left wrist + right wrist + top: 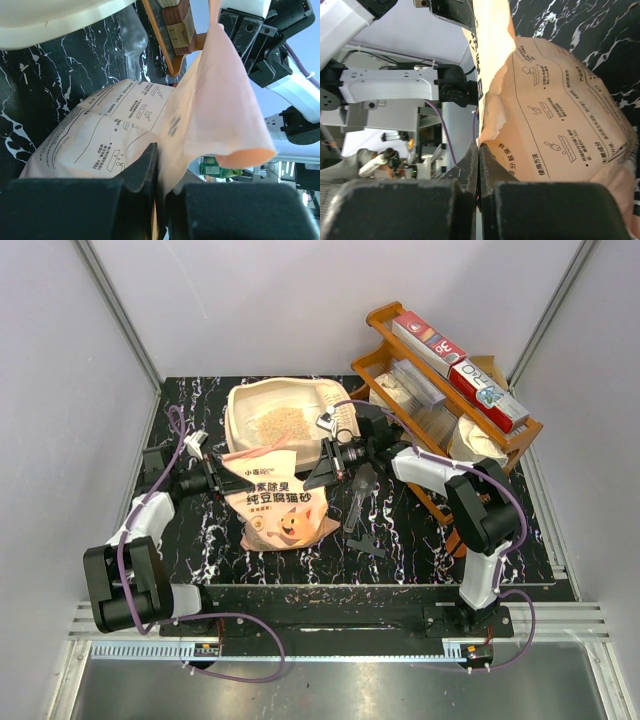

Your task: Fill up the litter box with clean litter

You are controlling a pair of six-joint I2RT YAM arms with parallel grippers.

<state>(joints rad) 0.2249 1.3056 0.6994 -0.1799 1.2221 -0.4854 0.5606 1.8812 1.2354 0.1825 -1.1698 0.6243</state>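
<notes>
Beside the litter box, your left end effector and right end effector clamp the bag; clean litter lies inside the box. A slipping corner could spill granules onto the counter.

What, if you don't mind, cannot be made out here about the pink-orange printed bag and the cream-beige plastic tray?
Mouth of the pink-orange printed bag: top external view, hidden by its own folded top edge.
How full it is: all views, opaque film.
Right end of the cream-beige plastic litter box: top view, covered by the right arm.
Its floor: left wrist view, cut off by the top edge.
</notes>
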